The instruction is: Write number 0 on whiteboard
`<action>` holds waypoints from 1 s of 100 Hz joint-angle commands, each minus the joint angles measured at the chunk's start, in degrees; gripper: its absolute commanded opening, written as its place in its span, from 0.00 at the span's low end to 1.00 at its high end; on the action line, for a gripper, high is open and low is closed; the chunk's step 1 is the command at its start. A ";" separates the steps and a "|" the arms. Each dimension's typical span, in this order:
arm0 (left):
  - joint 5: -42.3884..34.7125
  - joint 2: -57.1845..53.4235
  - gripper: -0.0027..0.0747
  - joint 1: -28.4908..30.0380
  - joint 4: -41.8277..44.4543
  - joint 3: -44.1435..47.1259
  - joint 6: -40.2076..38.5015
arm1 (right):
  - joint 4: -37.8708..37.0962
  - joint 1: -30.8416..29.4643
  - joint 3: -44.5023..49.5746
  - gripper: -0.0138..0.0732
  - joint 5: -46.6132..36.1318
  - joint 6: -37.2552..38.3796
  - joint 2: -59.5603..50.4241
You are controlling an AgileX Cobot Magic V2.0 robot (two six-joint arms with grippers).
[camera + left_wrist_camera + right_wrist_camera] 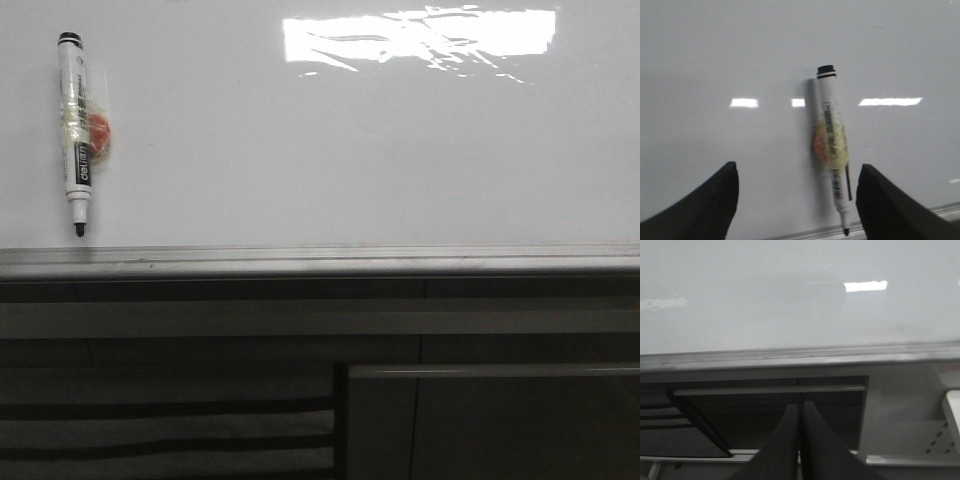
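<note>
The glossy whiteboard [330,150] fills the upper front view, with a silver bottom rail [320,258]. It bears no marker line; the number 0 is not in view. A white marker [76,130] with black tip down, wrapped in tape with an orange lump, sticks upright to the board at far left. In the left wrist view the marker [834,150] stands just inside the right finger of my open, empty left gripper [797,172], which faces the board [740,60]. My right gripper [800,407] is shut and empty, below the rail [800,357]. Neither gripper shows in the front view.
Grey cabinet panels and dark slots [200,400] lie below the rail. A bright glare patch [420,35] sits at the board's upper right. A pale shelf edge [952,410] shows at the right of the right wrist view.
</note>
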 commanded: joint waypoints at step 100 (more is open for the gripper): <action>-33.03 28.14 0.50 -15.39 -5.48 -2.09 -4.10 | 0.30 3.27 -1.38 0.09 -7.78 -0.12 1.00</action>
